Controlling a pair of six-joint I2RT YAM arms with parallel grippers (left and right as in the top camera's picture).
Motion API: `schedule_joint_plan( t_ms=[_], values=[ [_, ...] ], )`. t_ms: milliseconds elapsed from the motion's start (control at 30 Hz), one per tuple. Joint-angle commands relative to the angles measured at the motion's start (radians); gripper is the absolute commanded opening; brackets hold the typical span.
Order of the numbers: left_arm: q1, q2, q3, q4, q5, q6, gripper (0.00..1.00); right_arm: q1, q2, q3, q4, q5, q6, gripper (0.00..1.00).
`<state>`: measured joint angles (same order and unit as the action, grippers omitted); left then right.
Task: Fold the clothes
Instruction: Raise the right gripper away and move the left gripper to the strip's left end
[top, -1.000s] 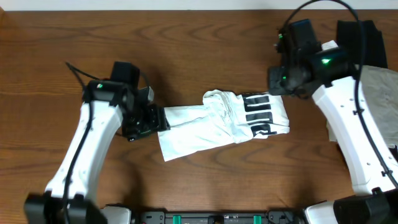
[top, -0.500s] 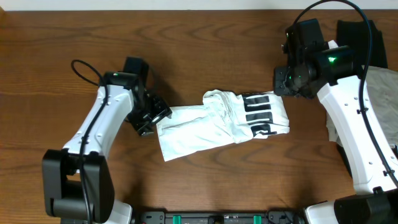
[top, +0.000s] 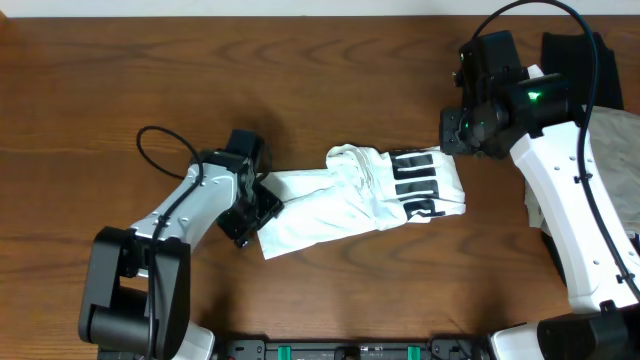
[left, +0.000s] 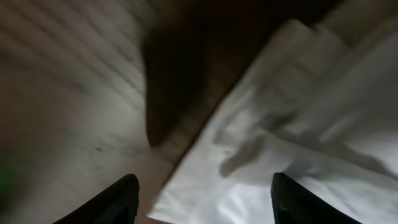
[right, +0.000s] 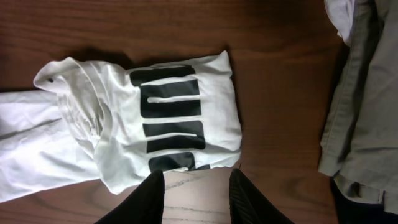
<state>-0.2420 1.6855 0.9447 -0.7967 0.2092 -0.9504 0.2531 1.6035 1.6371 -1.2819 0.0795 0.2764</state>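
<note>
**In the middle of the table: a shirt folded long, one end about to be taken**

The wooden table (top: 330, 80) carries the white T-shirt (top: 340, 205) at its centre. It lies as a long, narrow bundle sloping from lower left to upper right. That shape suggests the sides are already turned in and an end-to-end fold is what remains.

At the table's right edge sits the pile of other clothes, a grey-beige garment (top: 612, 150) with a black garment (top: 575, 45) behind it. They lie well apart from the shirt, probably to keep them out of the way of the folding.

The left gripper (left: 205, 199) is low at the shirt's left end, jaws wide open with the loose corner between them and nothing pinched. I judge it is placed to take that end.

The right gripper (right: 198, 196) hangs above the right end, just beside the black striped print (right: 171, 118). Its jaws are partly apart over bare wood and hold nothing.
</note>
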Motion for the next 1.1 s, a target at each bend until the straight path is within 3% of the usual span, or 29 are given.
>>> schedule_joint_plan(
  t_ms=[0,167,467,800,967,1067],
  values=[
    [0.004,0.005,-0.006,0.002,-0.069,-0.027,0.69,-0.006,-0.021,-0.002,-0.001,0.011,-0.012,0.33],
    [-0.016,0.010,-0.008,0.053,-0.061,0.033,0.69,-0.006,-0.021,-0.002,-0.002,0.011,-0.012,0.32],
    [-0.034,0.021,-0.061,0.172,0.006,0.032,0.69,-0.006,-0.021,-0.002,-0.003,0.011,-0.012,0.32],
    [-0.035,0.034,-0.075,0.186,0.007,0.032,0.68,-0.006,-0.021,-0.002,-0.010,0.011,-0.012,0.31],
    [-0.039,0.034,-0.075,0.219,0.009,0.066,0.35,-0.006,-0.021,-0.002,-0.013,0.011,-0.012,0.31],
    [-0.039,0.034,-0.075,0.238,0.016,0.090,0.08,-0.006,-0.021,-0.002,-0.015,0.011,-0.012,0.31]
  ],
)
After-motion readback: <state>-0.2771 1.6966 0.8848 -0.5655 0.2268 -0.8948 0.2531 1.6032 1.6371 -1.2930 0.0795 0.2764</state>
